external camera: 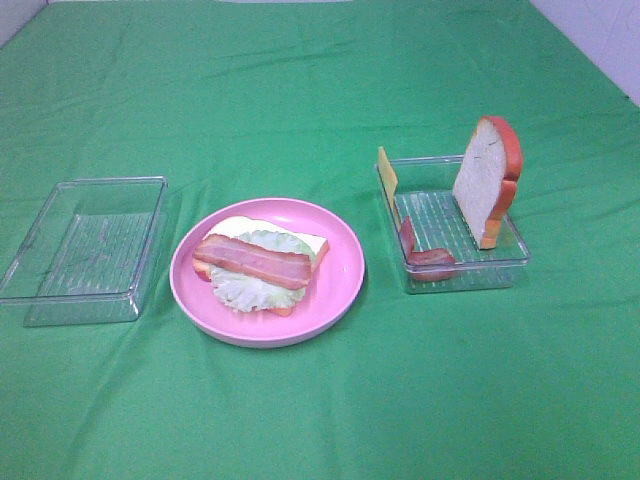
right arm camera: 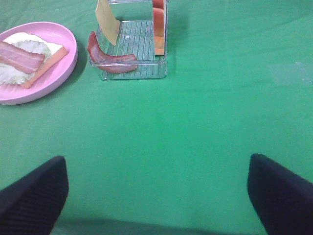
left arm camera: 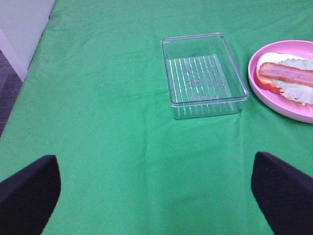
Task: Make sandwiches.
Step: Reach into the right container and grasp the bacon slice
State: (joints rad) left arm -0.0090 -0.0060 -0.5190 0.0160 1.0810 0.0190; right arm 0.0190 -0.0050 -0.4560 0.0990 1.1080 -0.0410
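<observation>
The left wrist view cuts the round pink plate (left arm camera: pixel 281 108) at its edge, and both wrist views show the dark jaws only as corners. The right wrist view crops the orange-crusted white bread slice (right arm camera: pixel 159 34) and yellow cheese slice (right arm camera: pixel 106 19)

High view: looks down over whole worktop (external camera: pixel 300 80).
Left wrist: low, behind my left claw (left arm camera: pixel 155 196).
Right wrist: low, behind my right claw (right arm camera: pixel 156 196).
Shared by all: pink plate (external camera: pixel 345 270).

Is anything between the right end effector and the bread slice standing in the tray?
Only bare green cloth, then the near wall of the clear tray. The bacon strip and cheese slice sit toward the tray's other side, off the line to the bread slice.
</observation>
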